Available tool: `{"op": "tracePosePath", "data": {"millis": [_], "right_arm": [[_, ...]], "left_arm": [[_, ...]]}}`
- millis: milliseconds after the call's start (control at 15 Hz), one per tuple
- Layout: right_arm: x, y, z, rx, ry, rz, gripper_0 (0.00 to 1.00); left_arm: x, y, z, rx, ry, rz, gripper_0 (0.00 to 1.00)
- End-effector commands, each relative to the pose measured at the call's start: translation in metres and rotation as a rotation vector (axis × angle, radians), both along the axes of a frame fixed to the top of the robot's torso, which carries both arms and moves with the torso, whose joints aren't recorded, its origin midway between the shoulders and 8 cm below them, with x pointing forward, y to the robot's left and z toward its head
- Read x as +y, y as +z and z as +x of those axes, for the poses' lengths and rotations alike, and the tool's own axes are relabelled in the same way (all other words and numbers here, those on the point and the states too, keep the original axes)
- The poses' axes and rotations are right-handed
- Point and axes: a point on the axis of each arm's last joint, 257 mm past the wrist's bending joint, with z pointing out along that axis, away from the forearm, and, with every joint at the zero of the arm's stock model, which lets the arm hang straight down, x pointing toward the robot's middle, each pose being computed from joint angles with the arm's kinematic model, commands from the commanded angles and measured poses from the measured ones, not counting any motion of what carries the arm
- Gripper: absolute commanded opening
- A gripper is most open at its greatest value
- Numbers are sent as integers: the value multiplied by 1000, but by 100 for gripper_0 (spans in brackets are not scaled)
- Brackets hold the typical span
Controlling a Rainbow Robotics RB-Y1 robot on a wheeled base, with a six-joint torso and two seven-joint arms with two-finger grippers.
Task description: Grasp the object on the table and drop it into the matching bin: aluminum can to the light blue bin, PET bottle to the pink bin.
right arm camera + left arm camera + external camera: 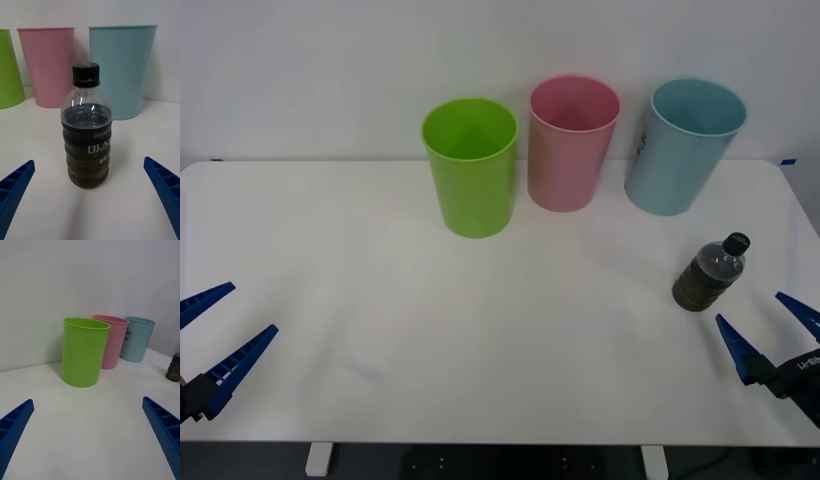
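Blue right end effector (772, 335) spread wide, low, near upright PET bottle (710, 272).

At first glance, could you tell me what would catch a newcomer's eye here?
Three tall bins stand in a row at the table's far edge: lime green bin, pink bin, light blue bin. Nearer, on the right, the PET bottle stands upright, with the open right tool just short of it.
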Motion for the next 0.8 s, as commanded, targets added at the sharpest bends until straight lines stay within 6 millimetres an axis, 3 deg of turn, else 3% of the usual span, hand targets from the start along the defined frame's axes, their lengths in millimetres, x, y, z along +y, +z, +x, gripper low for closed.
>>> {"op": "tracePosePath", "data": {"millis": [67, 800], "right_arm": [[2, -4, 13, 2, -3, 3, 100], [21, -23, 73, 16, 10, 36, 100]], "left_arm": [[0, 0, 0, 0, 0, 0, 100], [0, 0, 0, 0, 0, 0, 100]]}}
